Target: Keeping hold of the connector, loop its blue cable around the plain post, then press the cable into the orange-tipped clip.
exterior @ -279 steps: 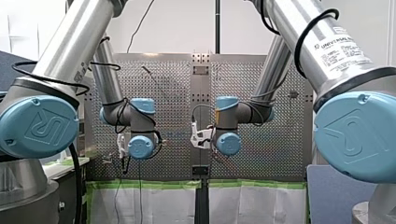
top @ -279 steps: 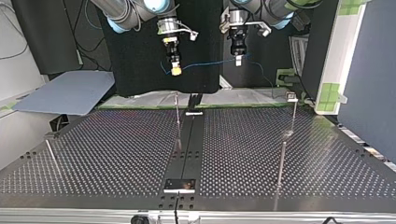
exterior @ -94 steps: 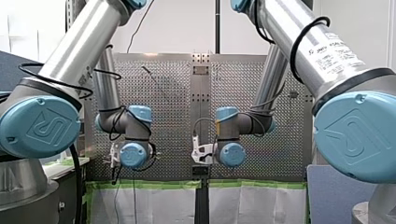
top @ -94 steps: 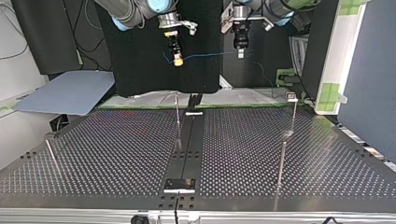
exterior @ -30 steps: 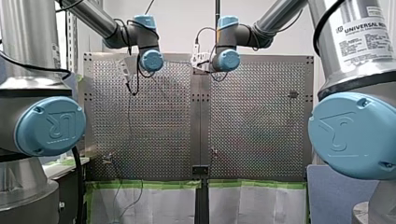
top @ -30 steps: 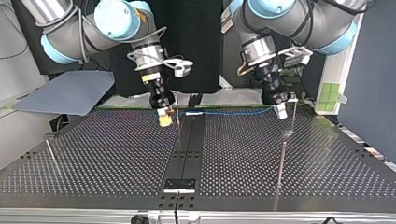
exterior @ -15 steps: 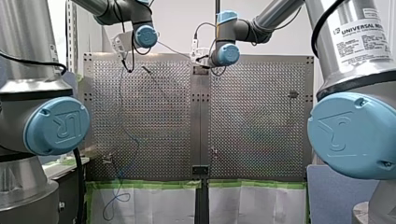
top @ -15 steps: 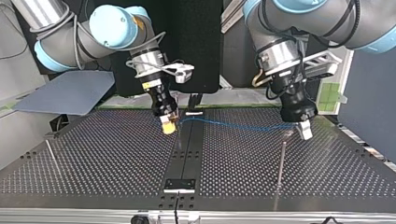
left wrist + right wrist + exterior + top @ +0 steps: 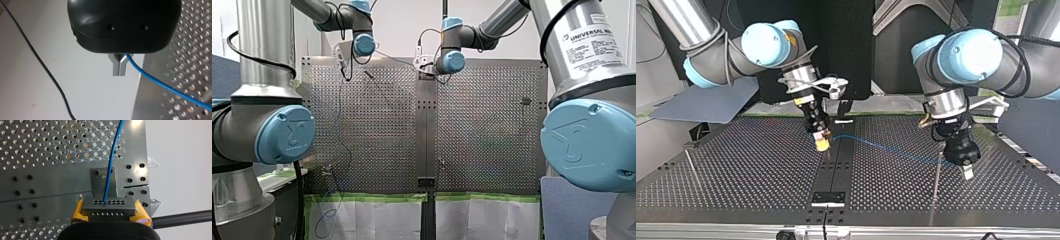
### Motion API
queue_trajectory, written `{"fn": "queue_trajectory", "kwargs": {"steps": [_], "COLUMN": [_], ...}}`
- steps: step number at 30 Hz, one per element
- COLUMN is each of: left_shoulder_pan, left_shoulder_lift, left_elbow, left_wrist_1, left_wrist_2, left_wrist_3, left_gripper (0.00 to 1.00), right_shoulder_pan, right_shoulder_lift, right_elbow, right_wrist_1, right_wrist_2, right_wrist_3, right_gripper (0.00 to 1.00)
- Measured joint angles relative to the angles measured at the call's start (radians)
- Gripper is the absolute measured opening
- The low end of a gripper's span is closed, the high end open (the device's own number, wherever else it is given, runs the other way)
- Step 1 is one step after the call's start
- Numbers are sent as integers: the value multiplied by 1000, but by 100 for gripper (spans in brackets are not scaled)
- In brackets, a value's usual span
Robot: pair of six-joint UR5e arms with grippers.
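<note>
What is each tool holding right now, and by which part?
My right tool clamps the grey connector across its two short ends. My left tool pinches the blue cable itself, away from the connector.

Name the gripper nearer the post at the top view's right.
Left. My left gripper, pinching the blue cable, hangs beside the post; my right gripper, holding the connector, is near the centre strip.

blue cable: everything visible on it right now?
The blue cable is thin, round and flexible-looking. One end enters an upper-row hole of the grey connector, clamped between my right claw's yellow pads. From there it runs in a shallow arc over the perforated table to my left claw, whose metal fingers pinch it.
</note>
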Motion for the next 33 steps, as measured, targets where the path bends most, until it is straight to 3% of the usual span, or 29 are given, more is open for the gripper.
{"fn": "queue_trajectory", "kwargs": {"steps": [10, 18, 28, 33], "left_shoulder_pan": [105, 179, 277, 312], "left_shoulder_lift": [-37, -55, -142, -179], "left_elbow": [92, 98, 96, 92], "left_wrist_1": [-80, -76, -72, -68], "left_wrist_2": [105, 178, 275, 298], "left_wrist_3": [-68, -96, -130, -131], "left_gripper": [0, 0, 0, 0], "right_shoulder_pan": [-3, -14, -24, -26], "right_shoulder_lift": [10, 13, 33, 46], "right_elbow": [-18, -19, -19, -18], "right_wrist_1": [-11, -32, -38, -39], "right_wrist_2": [-1, -6, -13, -9], "right_wrist_3": [-3, -2, -3, -3], "right_gripper": [0, 0, 0, 0]}}
